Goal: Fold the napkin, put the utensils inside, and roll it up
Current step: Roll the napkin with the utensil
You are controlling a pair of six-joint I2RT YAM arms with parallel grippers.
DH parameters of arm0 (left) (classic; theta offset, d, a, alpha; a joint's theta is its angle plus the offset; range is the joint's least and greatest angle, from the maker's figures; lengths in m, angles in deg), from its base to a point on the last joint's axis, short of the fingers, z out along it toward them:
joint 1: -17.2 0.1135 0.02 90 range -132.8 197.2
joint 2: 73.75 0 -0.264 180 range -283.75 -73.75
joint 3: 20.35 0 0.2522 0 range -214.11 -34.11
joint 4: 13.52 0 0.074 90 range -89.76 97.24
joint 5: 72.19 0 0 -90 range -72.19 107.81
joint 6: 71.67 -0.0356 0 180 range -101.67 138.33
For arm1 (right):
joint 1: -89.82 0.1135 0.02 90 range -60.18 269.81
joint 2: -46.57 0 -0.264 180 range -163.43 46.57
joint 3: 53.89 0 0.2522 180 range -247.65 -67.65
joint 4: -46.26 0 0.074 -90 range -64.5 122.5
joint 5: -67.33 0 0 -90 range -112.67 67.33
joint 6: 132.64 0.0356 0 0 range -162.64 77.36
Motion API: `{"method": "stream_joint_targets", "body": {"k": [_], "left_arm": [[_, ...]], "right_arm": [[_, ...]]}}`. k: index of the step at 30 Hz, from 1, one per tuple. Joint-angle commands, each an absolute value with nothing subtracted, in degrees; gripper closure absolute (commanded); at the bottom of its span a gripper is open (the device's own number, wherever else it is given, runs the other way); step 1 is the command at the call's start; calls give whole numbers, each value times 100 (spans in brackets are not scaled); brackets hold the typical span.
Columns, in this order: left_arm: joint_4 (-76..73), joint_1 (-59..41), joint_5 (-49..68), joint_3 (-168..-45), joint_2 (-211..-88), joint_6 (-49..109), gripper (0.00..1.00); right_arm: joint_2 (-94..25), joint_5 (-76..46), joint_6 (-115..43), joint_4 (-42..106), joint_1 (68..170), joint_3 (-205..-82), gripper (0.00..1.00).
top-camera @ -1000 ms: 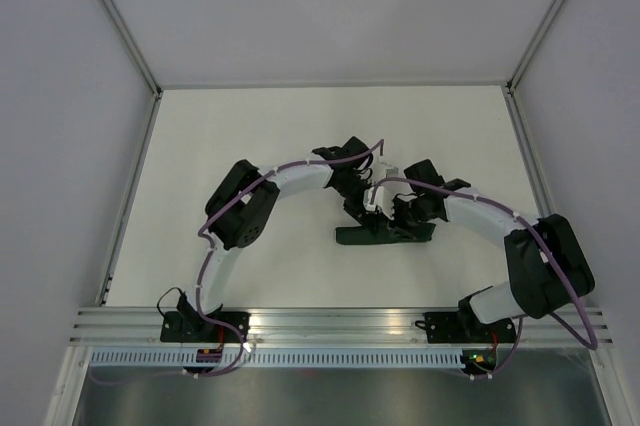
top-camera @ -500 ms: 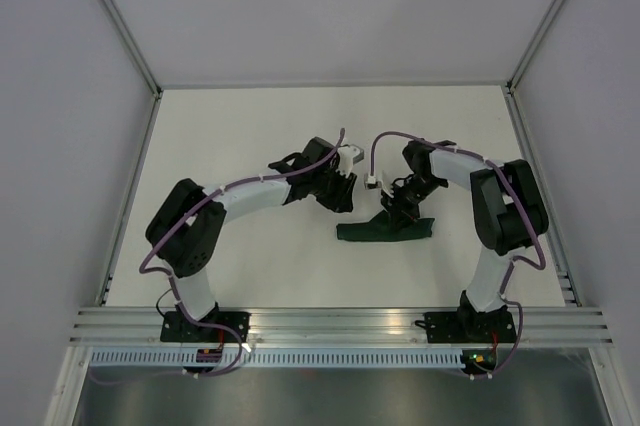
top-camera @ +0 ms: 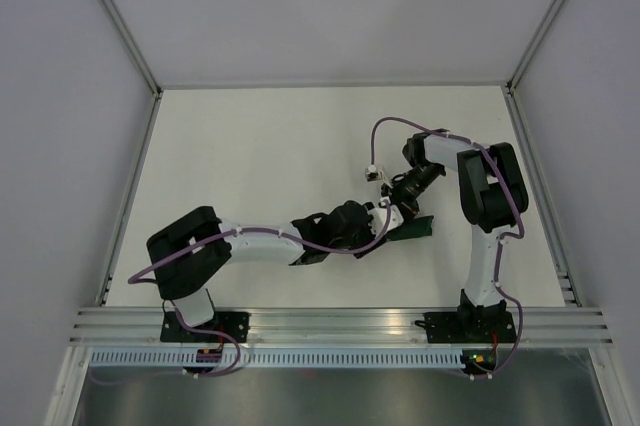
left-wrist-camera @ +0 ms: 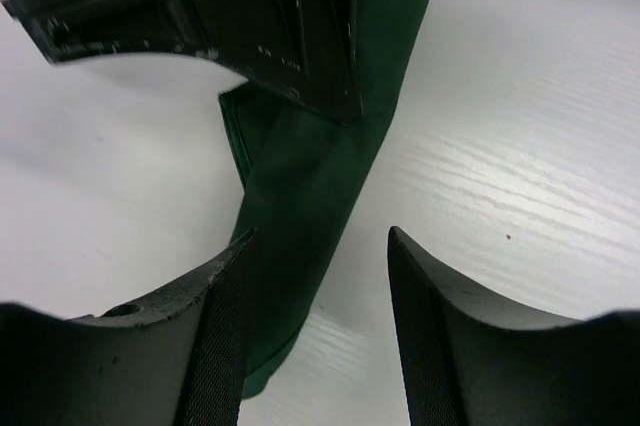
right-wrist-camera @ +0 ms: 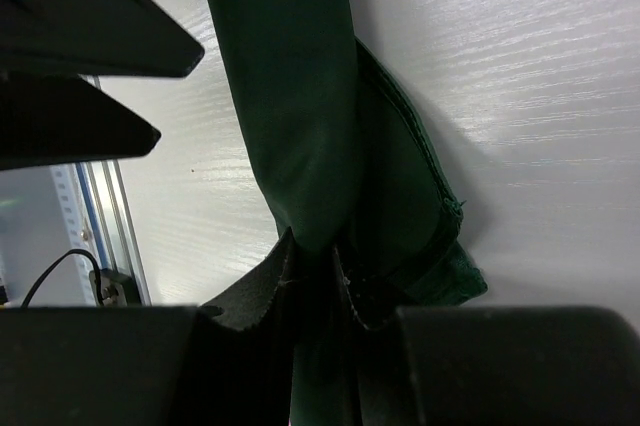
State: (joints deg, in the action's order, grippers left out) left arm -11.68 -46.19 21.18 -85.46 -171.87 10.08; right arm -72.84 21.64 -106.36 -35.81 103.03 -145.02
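Here the right jaws pinch the folded napkin; left jaws stand wide.

white table, folded green napkin

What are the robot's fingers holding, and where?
The right fingers pinch the green napkin near the middle of the folded strip. The left fingers are open, holding nothing.

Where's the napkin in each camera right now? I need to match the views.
Top external: napkin, just right of centre, mostly covered by arms.
Left wrist: napkin, centre, running top to bottom.
Right wrist: napkin, centre, top down into the jaws.
Shared landmark: right gripper pinching its middle.
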Motion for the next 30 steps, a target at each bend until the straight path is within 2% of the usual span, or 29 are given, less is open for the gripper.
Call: {"method": "stream_joint_targets", "body": {"k": [1,6,20,26,30], "left_arm": [[-1935,-4722,2756,-8684,-17323,120,41],[-2067,-5003,3099,-8833,-17772,-504,38],[-2164,-5109,3135,-8992,-18475,-909,40],[-1980,-4995,2731,-8948,-18519,-813,49],[-1672,-4924,2466,-9027,-18589,-734,60]], "right_arm": [[-7533,2031,-10935,-3447,10265,-14623,77],[-7639,2048,-10891,-3465,10247,-14719,77],[-7806,2022,-10856,-3526,10212,-14869,78],[-7815,2031,-10847,-3579,10203,-14922,78],[-7797,2040,-10873,-3623,10212,-14939,74]]}}
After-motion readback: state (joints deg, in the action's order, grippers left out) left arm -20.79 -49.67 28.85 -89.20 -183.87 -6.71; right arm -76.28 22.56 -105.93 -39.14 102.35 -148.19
